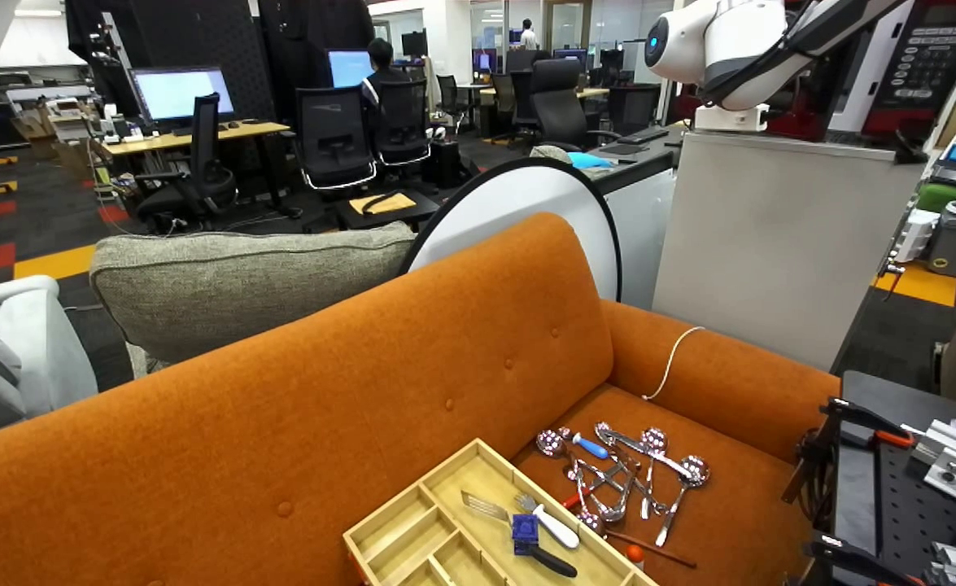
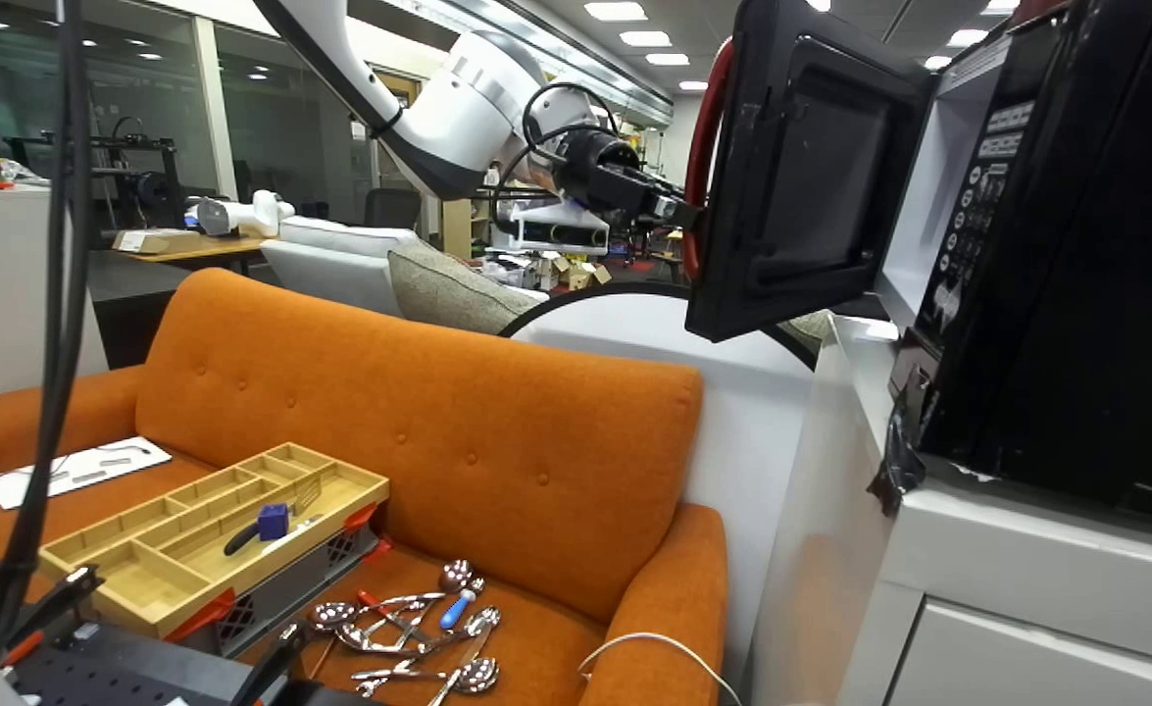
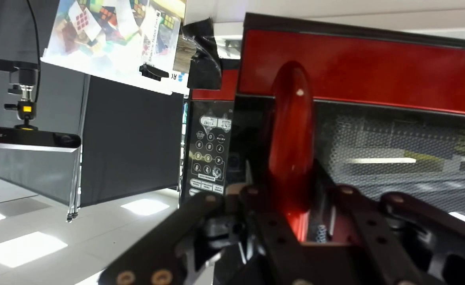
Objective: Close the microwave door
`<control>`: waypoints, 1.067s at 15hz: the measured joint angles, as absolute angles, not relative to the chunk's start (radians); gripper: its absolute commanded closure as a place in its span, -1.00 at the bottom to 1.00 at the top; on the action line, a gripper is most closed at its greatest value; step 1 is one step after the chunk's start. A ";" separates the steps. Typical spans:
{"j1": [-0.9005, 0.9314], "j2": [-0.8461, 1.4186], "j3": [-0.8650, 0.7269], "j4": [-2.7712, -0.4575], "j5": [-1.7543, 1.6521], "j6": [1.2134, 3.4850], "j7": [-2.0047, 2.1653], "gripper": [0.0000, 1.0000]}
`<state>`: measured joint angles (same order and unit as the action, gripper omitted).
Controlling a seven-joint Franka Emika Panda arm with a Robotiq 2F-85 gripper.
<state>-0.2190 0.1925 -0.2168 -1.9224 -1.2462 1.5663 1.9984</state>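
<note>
In front of the microwave, which sits on a white counter, the door stands open, and partly parted jaws straddle its red handle; whether they squeeze it cannot be told. The door looks rigid and should swing lightly; its free-edge handle likely offers the best leverage, though glossy and perhaps slippery.

– Which colours has the microwave door?
– It is black inside, its handle is red, and its dark window is finely dotted.
– And the sofa?
– It is orange; the gripper is black.
</note>
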 measured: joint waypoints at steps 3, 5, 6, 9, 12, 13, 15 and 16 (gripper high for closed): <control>-0.229 0.191 -0.225 -1.922 -1.245 1.573 2.001 0.85; -0.241 0.191 -0.237 -1.922 -1.246 1.583 2.004 0.85; -0.248 0.191 -0.246 -1.922 -1.247 1.592 2.004 0.85; -0.274 0.189 -0.276 -1.920 -1.249 1.626 2.004 0.85; -0.295 0.188 -0.296 -1.920 -1.249 1.643 2.004 0.85; -0.299 0.187 -0.301 -1.920 -1.248 1.645 2.004 0.85; -0.307 0.187 -0.311 -1.919 -1.247 1.646 2.004 0.85; -0.311 0.187 -0.316 -1.919 -1.246 1.647 2.004 0.85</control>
